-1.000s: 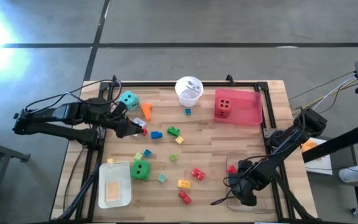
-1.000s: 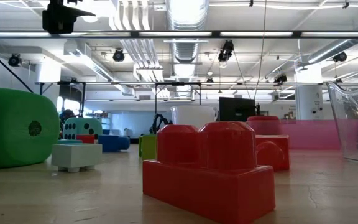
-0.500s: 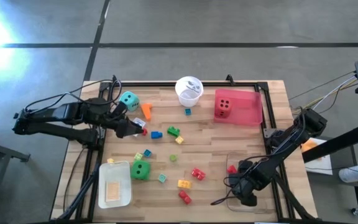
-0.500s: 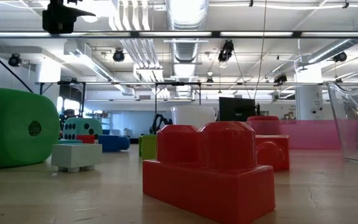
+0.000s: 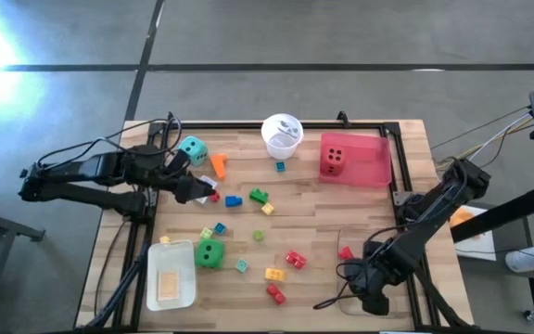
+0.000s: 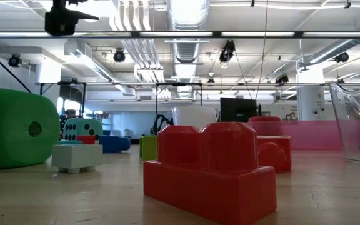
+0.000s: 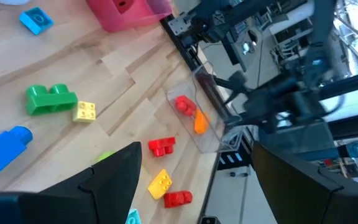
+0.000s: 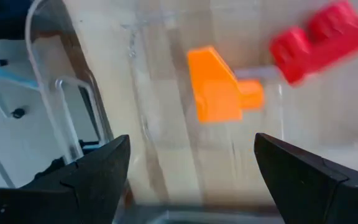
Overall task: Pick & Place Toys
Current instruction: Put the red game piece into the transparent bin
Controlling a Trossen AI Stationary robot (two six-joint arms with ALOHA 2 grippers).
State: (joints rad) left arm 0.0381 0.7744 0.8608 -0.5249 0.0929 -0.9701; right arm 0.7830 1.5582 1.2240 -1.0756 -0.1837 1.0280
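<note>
High view, lower right: right end effector hangs spread over the clear plastic tray holding an orange brick; left end effector, spread, upper left on the desk

Loose bricks lie scattered across the wooden table: a blue brick beside a green brick, a yellow brick, and two red bricks. The teal die stands near an orange brick. The green die rests just beside the white tray. The red die sits inside the pink tray.
</note>
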